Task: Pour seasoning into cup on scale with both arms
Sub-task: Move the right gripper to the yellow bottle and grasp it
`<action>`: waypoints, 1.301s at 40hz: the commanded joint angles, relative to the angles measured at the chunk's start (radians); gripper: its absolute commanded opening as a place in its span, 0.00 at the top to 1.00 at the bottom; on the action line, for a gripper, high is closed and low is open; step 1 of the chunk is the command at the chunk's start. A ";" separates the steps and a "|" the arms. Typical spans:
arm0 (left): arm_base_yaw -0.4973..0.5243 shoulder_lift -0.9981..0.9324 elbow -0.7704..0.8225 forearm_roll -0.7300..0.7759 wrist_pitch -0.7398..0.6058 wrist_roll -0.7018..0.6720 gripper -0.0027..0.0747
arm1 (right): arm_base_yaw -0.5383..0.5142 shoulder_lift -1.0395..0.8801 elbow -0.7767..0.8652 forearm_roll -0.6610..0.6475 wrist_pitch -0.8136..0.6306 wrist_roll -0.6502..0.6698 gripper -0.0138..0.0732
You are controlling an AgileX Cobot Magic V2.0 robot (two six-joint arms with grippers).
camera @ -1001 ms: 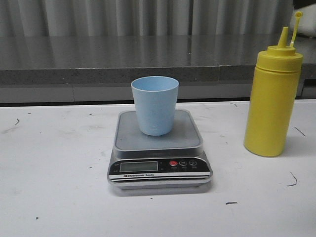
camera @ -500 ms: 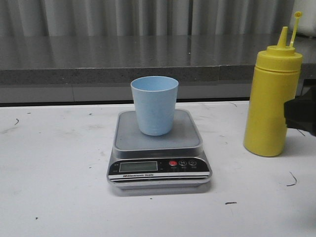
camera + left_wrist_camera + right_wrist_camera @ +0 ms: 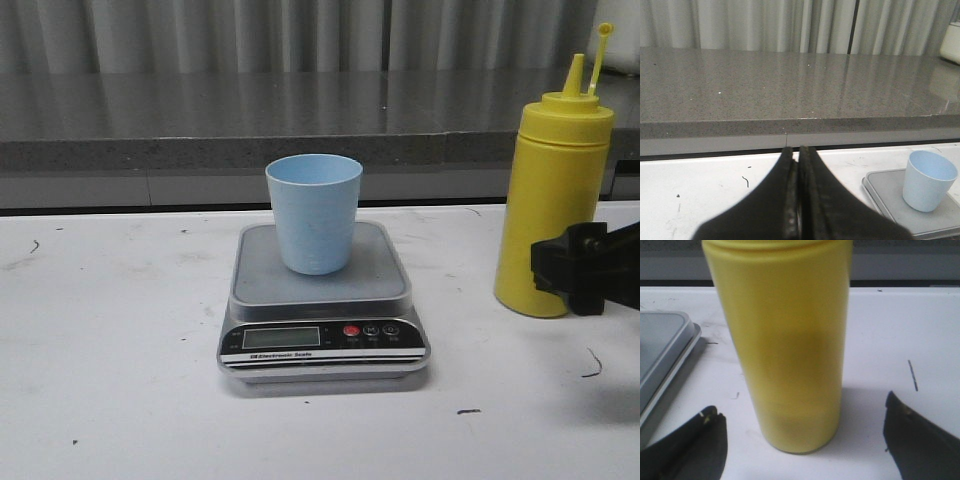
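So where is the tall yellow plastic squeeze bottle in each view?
Front: tall yellow plastic squeeze bottle at far right, right gripper beside it.
Left wrist: not in view.
Right wrist: centre, between the open fingers.
Shared landmark: silver-grey scale.

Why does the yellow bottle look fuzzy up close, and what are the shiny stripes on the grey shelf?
Right wrist view: the bottle sits too near the lens, so it blurs. Left wrist view: the polished shelf mirrors the pale curtain as stripes.
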 commanded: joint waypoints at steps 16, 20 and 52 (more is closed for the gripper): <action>0.002 0.011 -0.026 -0.005 -0.085 -0.008 0.99 | -0.004 0.124 -0.216 0.028 -0.107 0.004 0.09; 0.002 0.011 -0.026 -0.005 -0.085 -0.008 0.99 | -0.004 0.149 -0.248 0.028 -0.098 0.004 0.09; 0.002 0.011 -0.026 -0.005 -0.085 -0.008 0.99 | -0.004 0.176 -0.259 0.070 -0.159 -0.155 0.67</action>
